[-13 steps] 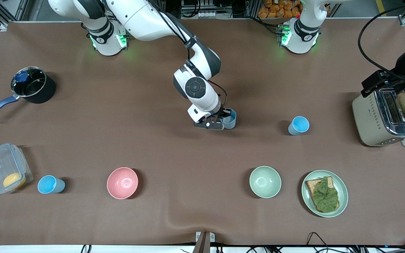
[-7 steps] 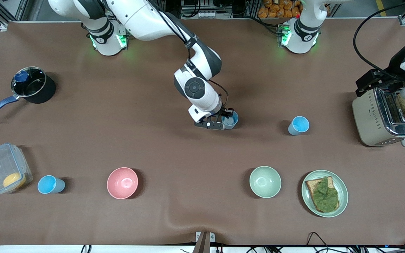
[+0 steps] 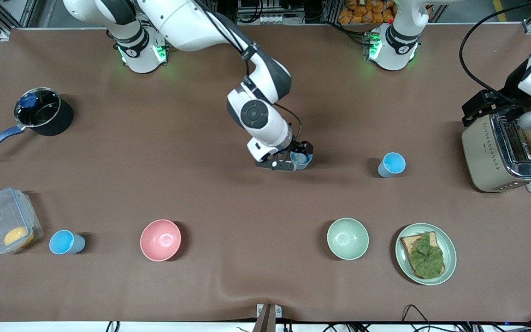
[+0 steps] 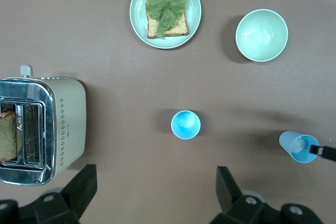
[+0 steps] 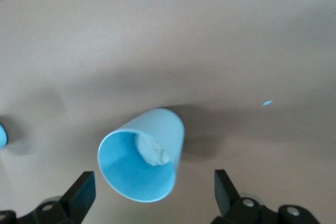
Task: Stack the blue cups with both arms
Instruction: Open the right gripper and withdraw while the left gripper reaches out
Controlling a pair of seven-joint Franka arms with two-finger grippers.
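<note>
Surface: brown-covered table [image 3: 201, 138], laid with kitchenware; clock bearings below were read on the front view, twelve toward the robots' bases.
Middle cup: you had one blue cup [image 3: 301, 159] standing upright on the table near its centre, with a whitish patch inside that could not be identified.
Second cup: another blue cup [image 3: 391, 164] stood upright at three o'clock from the middle cup, well apart from it, toward the left arm's end.
Third cup: the last blue cup [image 3: 66, 242] stood at about eight o'clock, just beside the clear food container [image 3: 7, 220], toward the right arm's end.
Right gripper: your right gripper [image 5: 155, 174] was low over the middle cup, fingers spread to either side of it and gripping nothing.
Left gripper: your left gripper [image 4: 155, 170] hung high over the left arm's end of the table, fingers spread and empty, looking down on the second cup and the toaster [image 4: 42, 129].
Bystanders: pink bowl [image 3: 160, 240] at eight o'clock and pale green bowl [image 3: 347, 238] at five o'clock from the middle cup.
Progress: no cup sat inside another; by my judgement all the stacking remained to be done.
</note>
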